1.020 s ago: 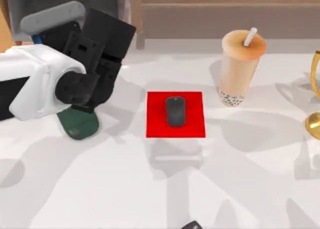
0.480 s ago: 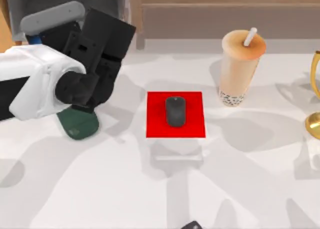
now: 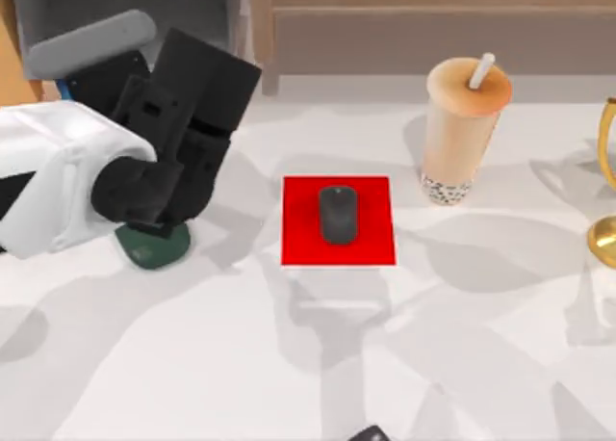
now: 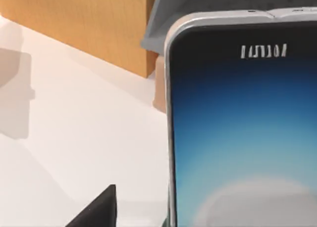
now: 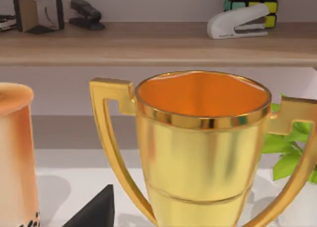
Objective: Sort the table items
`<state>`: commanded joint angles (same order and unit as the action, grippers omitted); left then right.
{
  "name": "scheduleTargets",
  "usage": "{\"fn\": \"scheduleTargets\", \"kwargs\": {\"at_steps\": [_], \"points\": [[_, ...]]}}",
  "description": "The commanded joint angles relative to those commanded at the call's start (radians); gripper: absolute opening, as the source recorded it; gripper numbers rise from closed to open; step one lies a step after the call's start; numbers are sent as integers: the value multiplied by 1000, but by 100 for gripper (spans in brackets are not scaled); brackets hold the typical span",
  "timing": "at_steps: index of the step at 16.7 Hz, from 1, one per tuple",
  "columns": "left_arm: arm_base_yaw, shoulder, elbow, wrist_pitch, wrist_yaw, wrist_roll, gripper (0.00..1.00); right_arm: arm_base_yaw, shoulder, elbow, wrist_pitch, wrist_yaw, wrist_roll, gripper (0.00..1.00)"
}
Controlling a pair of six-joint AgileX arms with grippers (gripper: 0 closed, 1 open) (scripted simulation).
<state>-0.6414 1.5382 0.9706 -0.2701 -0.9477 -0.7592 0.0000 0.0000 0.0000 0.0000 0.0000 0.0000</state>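
mouse (image 3: pixel 338 215): dark grey (on red mat (image 3: pixel 371 253)) | cup (image 3: pixel 460 133): beige | trophy (image 5: pixel 203 152): gold

You've got the mouse (image 3: pixel 338 215) on a mat (image 3: pixel 338 220) mid-table; cup (image 3: pixel 461 133) behind it to the right, trophy (image 3: pixel 606 186) at right edge, stand (image 3: pixel 152 246) at left.

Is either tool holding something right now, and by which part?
Cannot be told: the left tool hangs right by the smartphone, with any contact hidden.
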Motion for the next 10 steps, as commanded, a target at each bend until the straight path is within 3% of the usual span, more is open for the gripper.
{"fn": "scheduleTargets", "kwargs": {"at_steps": [8, 10], "points": [[-10, -6, -19, -36, -6, -25, 100, 0, 0, 0, 0, 0, 0, 100], [-4, -38, -39, -22, 26, -16, 100, 0, 0, 0, 0, 0, 0, 100]]}}
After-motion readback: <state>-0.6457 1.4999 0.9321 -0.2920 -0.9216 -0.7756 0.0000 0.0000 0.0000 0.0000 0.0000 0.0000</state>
